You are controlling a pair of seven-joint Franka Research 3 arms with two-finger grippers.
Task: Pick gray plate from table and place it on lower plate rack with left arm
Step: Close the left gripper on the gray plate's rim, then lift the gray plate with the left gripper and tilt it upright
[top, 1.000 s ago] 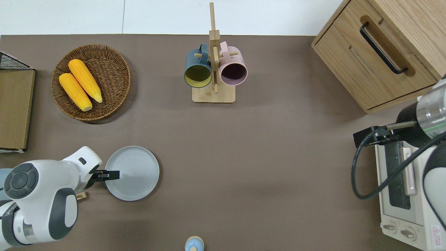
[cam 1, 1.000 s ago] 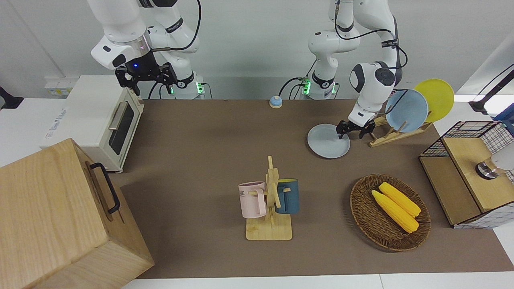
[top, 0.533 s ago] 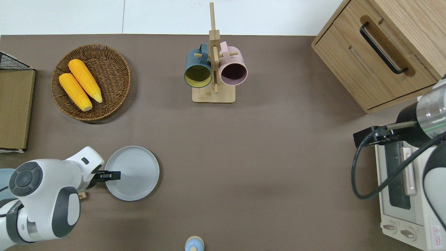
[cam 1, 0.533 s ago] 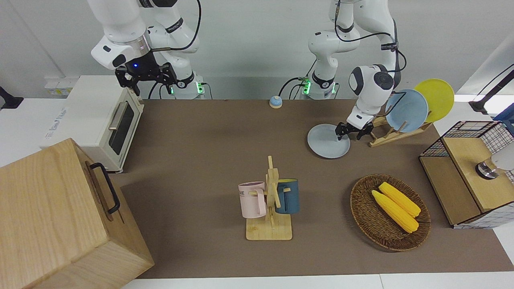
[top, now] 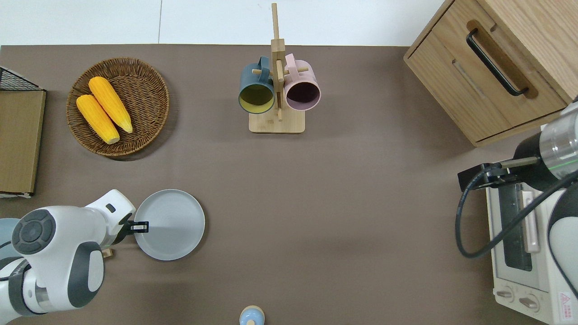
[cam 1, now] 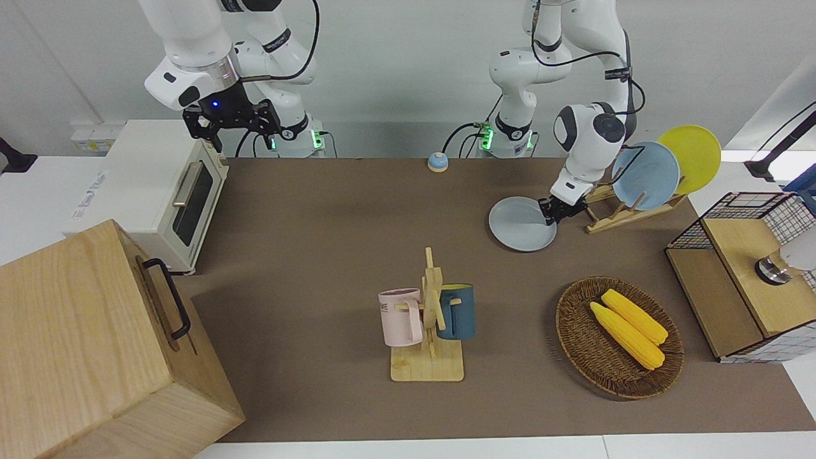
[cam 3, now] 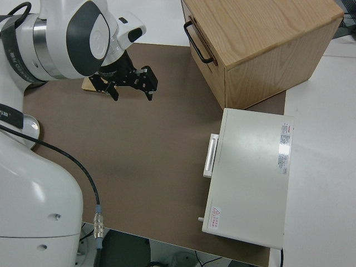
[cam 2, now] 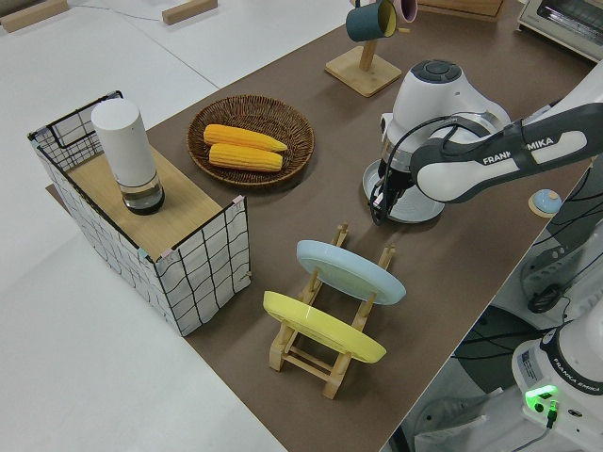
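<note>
- A robotics lab staged as a mock kitchen: two white arms bolted at a table (cam 1: pixel 331 210) with a brown mat, under bare white walls.
- Kitchen props: toaster oven (cam 1: pixel 153 191), mug stand (cam 1: pixel 428 325), basket of corn (cam 1: pixel 617 338), plate rack (cam 2: pixel 330 330).

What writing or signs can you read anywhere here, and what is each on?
"FRANKA EMIKA" on the left arm.
"FRANKA" lettering on the left arm's base, its end unclear.
Red warning triangle label on the toaster oven; its text is too small.
Pink mug lettering: unreadable.
</note>
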